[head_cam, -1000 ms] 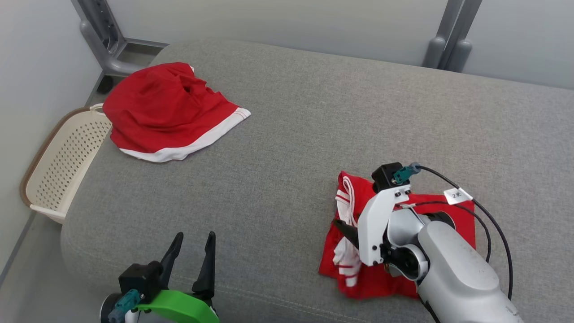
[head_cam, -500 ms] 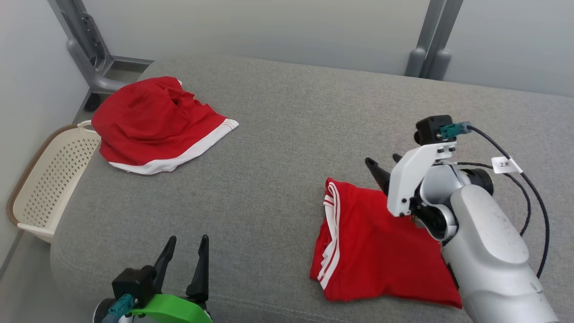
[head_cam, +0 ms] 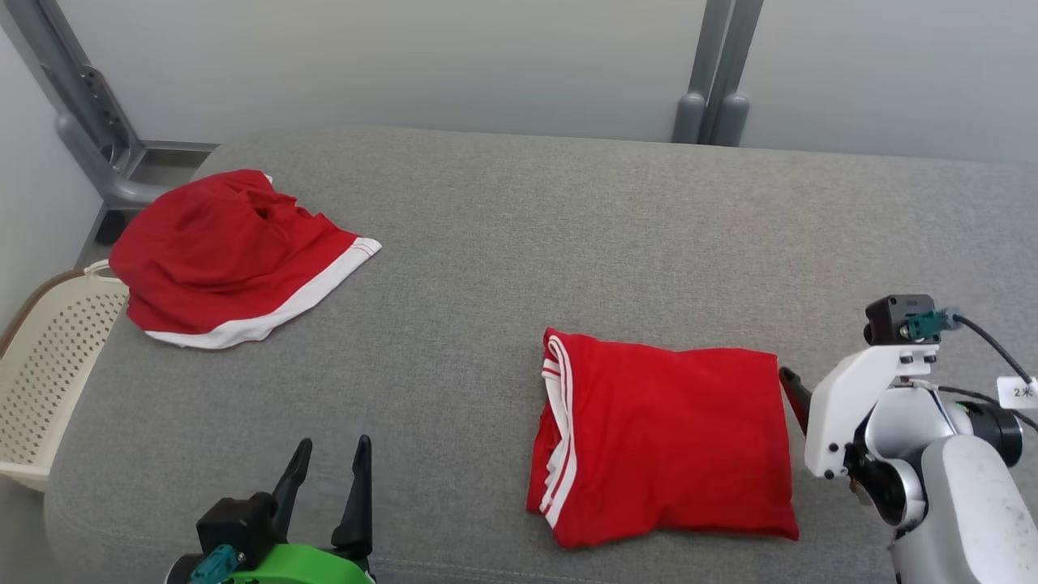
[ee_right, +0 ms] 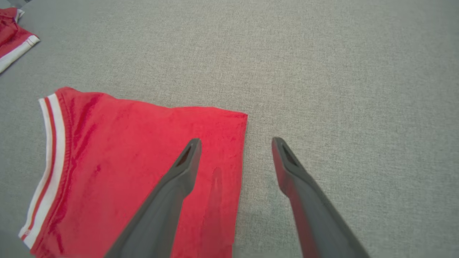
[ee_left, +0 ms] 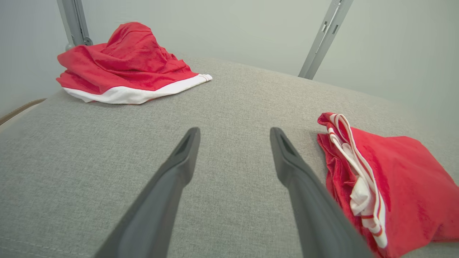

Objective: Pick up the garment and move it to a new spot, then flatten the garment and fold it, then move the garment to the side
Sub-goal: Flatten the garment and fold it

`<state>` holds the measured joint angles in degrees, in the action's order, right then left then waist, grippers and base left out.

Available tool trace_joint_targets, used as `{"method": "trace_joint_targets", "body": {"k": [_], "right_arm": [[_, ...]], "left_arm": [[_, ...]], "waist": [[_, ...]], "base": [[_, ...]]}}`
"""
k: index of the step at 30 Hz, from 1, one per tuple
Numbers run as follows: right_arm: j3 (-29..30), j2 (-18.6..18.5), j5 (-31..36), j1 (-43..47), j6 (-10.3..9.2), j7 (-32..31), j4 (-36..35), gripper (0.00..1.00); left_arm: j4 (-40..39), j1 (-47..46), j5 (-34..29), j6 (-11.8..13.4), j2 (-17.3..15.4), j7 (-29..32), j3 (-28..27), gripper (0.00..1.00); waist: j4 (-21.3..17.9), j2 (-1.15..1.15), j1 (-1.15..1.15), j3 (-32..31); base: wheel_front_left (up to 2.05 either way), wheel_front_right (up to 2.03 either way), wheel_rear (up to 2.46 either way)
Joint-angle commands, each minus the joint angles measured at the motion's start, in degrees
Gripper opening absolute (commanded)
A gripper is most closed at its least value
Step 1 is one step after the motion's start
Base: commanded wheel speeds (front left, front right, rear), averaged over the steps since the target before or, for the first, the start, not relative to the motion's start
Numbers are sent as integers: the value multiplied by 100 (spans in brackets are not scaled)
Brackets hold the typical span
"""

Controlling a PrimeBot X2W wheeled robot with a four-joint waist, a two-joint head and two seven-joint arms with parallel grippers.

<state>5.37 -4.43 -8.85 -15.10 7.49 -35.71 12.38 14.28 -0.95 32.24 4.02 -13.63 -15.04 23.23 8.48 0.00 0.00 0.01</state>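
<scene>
- A perforated cream basket [head_cam: 36,389] sits off the far left edge of the grey fabric surface [head_cam: 519,243], well to the left of the left end effector [head_cam: 334,442].
- A crumpled red garment [head_cam: 219,259] with a white band lies ahead and to the left of that end effector, well apart from it.
- The left end effector hovers at the near edge of the surface, its two dark fingers spread wide and holding nothing.
- The folded red garment [head_cam: 665,446], white-striped hem to the left, lies flat between the two end effectors, nearer the right one.
- The right end effector [ee_right: 235,140] is spread wide and empty. One finger is over the garment's right edge, the other over bare fabric. Whether it touches the cloth cannot be told.
</scene>
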Motion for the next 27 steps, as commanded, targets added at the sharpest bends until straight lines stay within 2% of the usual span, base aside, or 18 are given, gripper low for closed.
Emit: {"method": "trace_joint_targets", "body": {"k": [1,7,14,18,19,20,21,22,27], "right_arm": [[8,24,51,212,0,-41,-148,100],[-161,106,-21,690,0,115,-495,100],[-909,148,92,861,0,870,-456,100],[-1328,143,23,715,-1,1374,-175,100],[-1418,145,25,665,-1,1473,-68,88],[-1494,146,22,609,-1,1558,34,48],[-1567,147,28,544,-1,1649,143,30],[-1623,144,6,478,-1,1731,245,0],[-1937,146,-76,115,-1,2061,740,0]], "left_arm": [[-17,15,9,-6,-4,-18,10,100],[31,-77,-15,-65,30,-18,22,100],[48,-92,-53,-90,51,-18,20,100],[43,-131,-66,-104,56,-17,10,100],[47,-143,-65,-111,64,-18,16,100],[49,-153,-68,-113,72,-18,19,100],[50,-164,-72,-111,79,-18,22,100],[50,-182,-77,-122,81,-18,21,100],[84,-288,-103,-175,130,-18,14,100]], "waist": [[-88,0,0,37],[-127,0,0,104],[-59,0,0,162],[16,0,0,226],[41,0,0,242],[68,0,0,265],[94,0,0,290],[122,0,0,322],[292,0,0,503]], "base": [[0,0,0],[0,0,0],[0,0,0],[0,0,0],[0,0,0],[0,0,0],[0,0,0],[0,0,0],[0,0,0]]}}
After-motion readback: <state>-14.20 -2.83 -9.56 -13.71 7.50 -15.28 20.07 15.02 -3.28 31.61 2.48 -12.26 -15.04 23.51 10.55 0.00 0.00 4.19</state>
